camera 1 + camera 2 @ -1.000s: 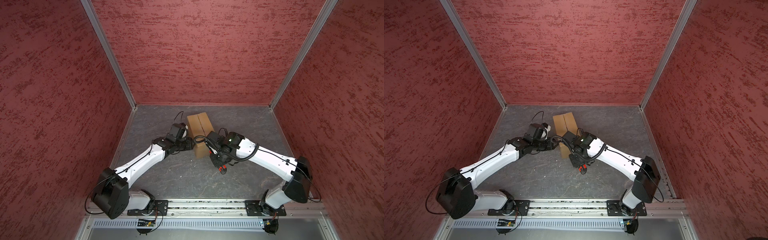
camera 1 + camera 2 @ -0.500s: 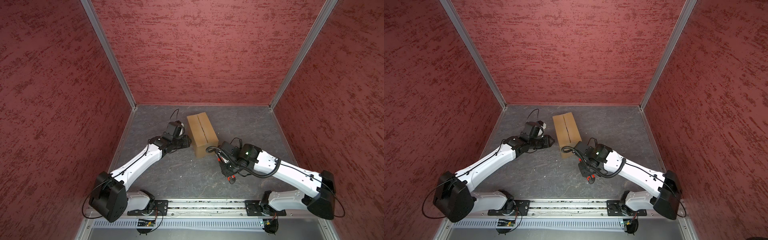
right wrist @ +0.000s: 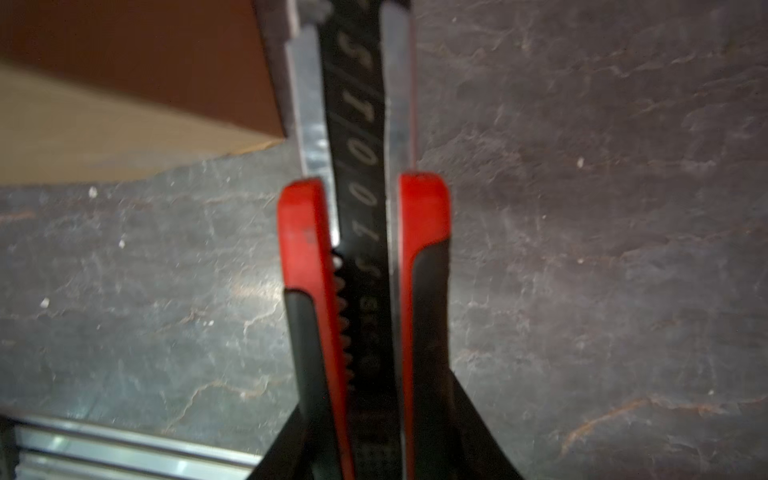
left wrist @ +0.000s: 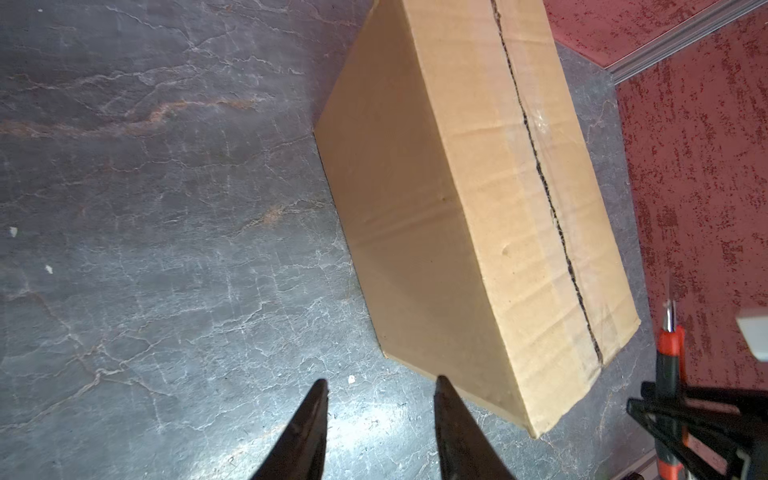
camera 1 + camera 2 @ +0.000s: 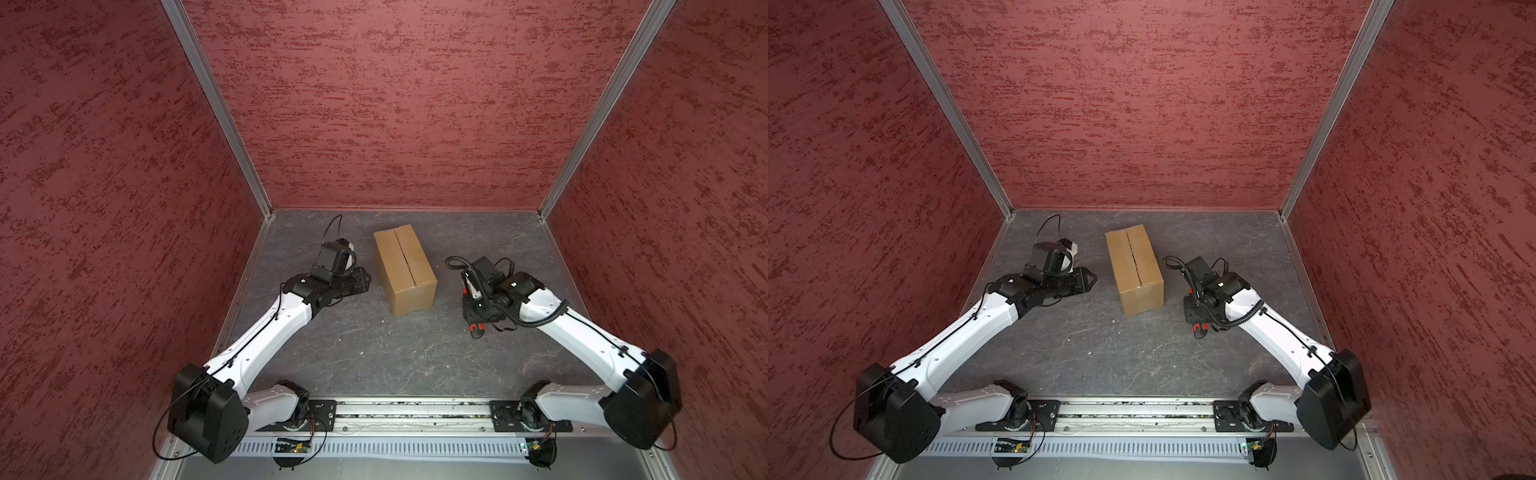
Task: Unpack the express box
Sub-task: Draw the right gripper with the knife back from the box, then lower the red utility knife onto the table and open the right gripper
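Note:
The express box [image 5: 405, 270] [image 5: 1136, 268], a plain brown carton, stands on the grey table with its flaps down and a dark slit along the centre seam. My left gripper [image 5: 365, 282] [image 5: 1091, 280] hovers just left of it, apart from its side. In the left wrist view the gripper [image 4: 381, 386] is open and empty, one tip close to the box [image 4: 478, 199]. My right gripper [image 5: 473, 311] [image 5: 1198, 309] is right of the box, shut on a red-and-black utility knife [image 5: 476, 329] [image 3: 361, 249]. The box's corner [image 3: 124, 104] shows beside the blade.
Red textured walls [image 5: 395, 104] enclose the table on three sides, with aluminium corner posts [image 5: 216, 104]. A metal rail [image 5: 407, 411] carrying both arm bases runs along the front edge. Small white specks lie on the table surface [image 5: 374, 353].
My right arm has drawn back from the box to the right, carrying the knife. My left gripper has also backed off a little to the left. The box stays put.

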Tool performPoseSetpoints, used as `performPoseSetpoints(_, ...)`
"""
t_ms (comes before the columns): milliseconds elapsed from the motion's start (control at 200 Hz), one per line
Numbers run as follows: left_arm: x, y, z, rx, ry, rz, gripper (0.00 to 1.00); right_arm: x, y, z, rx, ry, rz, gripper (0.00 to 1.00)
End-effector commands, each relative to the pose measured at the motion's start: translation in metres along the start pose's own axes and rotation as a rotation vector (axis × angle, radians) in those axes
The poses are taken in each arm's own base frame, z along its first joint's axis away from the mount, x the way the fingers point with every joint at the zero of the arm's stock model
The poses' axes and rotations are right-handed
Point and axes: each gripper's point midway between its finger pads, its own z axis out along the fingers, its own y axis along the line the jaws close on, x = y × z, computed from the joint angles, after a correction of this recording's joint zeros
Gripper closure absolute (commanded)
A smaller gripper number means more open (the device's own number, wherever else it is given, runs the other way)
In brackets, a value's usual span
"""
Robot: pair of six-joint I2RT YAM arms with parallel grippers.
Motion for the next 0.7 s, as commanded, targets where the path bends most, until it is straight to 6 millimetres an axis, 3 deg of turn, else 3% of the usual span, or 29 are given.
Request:
performPoseSetpoints(0,0.004,0.007,-0.001,-0.007,0.005,0.01,0.58,-0.032,-0.008,0.02,-0.001,-0.061,-0.024,0.94)
performPoseSetpoints(155,0.007,0.012,0.004,-0.003,0.016,-0.001,0.58,-0.047,-0.022,0.053,0.007,-0.034,0.005,0.91)
performPoseSetpoints(376,0.007,0.015,0.011,-0.001,0.03,-0.009,0.57,-0.047,-0.042,0.087,0.027,0.019,0.027,0.9)
performPoseSetpoints(696,0.007,0.017,0.013,0.0,0.038,-0.012,0.57,-0.04,-0.056,0.111,0.025,0.058,0.056,0.82)
